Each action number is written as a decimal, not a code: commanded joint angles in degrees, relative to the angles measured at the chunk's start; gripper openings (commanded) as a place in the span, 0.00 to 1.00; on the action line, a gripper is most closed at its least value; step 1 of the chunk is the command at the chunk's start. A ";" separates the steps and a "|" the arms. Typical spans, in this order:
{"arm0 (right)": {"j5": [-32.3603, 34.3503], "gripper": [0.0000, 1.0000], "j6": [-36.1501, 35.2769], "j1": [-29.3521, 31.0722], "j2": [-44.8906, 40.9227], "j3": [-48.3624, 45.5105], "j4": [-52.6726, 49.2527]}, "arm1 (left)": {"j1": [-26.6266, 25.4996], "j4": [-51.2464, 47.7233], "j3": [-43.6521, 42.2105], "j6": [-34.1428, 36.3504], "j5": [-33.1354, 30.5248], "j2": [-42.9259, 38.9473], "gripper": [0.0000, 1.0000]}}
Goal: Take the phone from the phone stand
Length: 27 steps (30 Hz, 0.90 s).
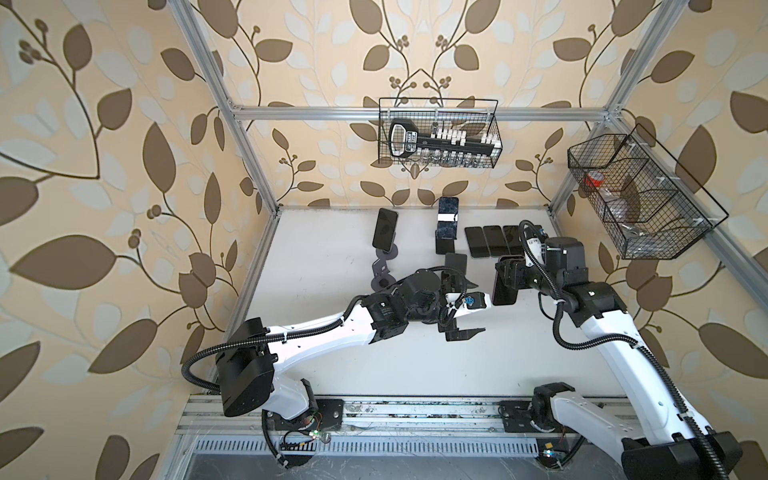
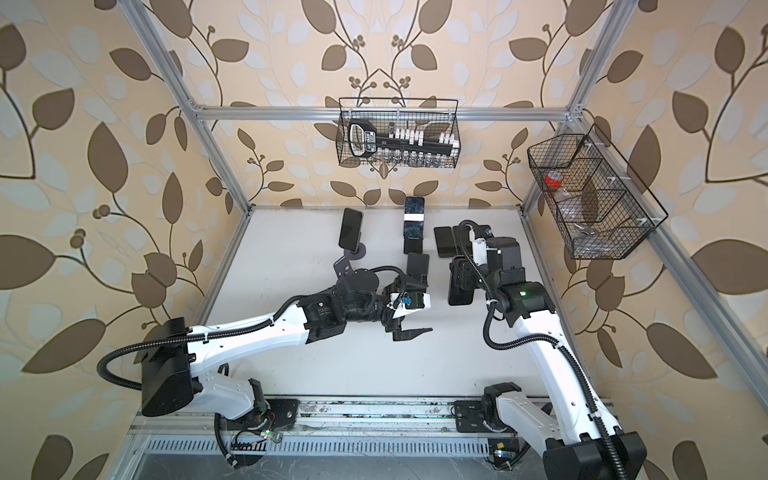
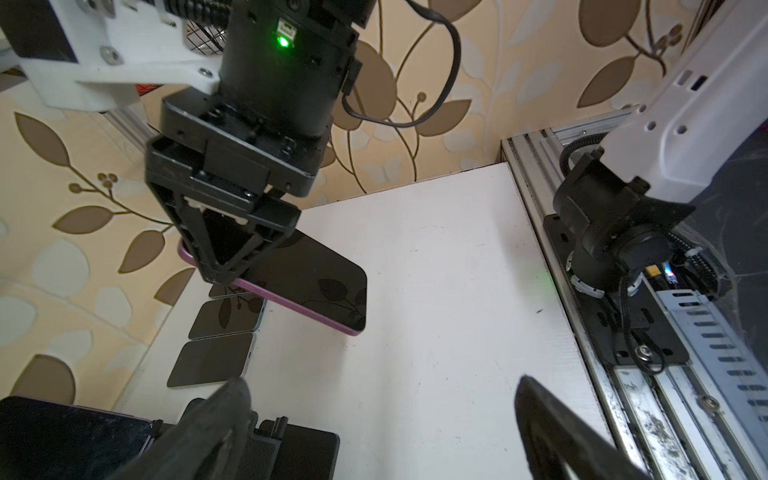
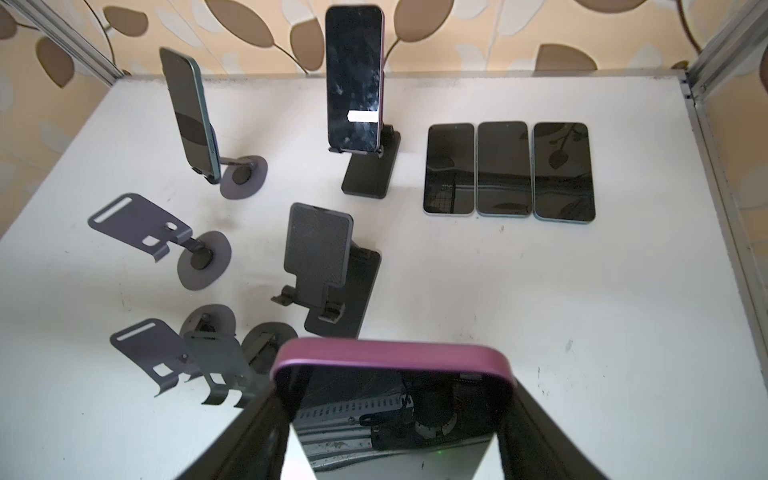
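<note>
My right gripper (image 1: 509, 272) is shut on a purple-edged phone (image 1: 505, 293), held by its long edges in the air above the white table (image 1: 332, 257). The phone (image 4: 390, 357) fills the near part of the right wrist view, its dark screen mirroring the arm. It also shows in the left wrist view (image 3: 316, 286), clear of the table. An empty black phone stand (image 4: 320, 257) stands just left of it, apart from it. My left gripper (image 1: 480, 308) hangs open beside that stand (image 1: 455, 262), with nothing between its fingers (image 3: 232, 399).
Two more phones sit on stands at the back: one on a black stand (image 4: 353, 79), one on a round grey stand (image 4: 189, 112). Three phones (image 4: 505, 168) lie flat at the back right. Three empty grey stands (image 4: 141, 224) are on the left. Wire baskets (image 1: 440, 133) hang above.
</note>
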 commanded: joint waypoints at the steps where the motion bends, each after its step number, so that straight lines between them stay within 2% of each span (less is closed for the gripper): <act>1: 1.66 0.03 -2.22 -0.19 -0.43 2.93 -2.32 | 0.12 3.48 -3.05 2.17 0.04 -3.29 0.99; 6: 2.11 0.02 -3.39 -0.42 1.87 5.41 -3.80 | 0.13 8.28 -6.92 1.56 -4.73 -4.57 0.99; 23: 1.93 0.00 -3.95 -1.48 7.24 9.90 -5.69 | 0.03 8.93 -7.98 2.97 -5.87 -6.50 0.99; 27: 1.76 0.00 -3.82 -1.86 9.27 10.59 -4.66 | 0.03 10.27 -7.53 1.50 -12.31 -6.98 0.99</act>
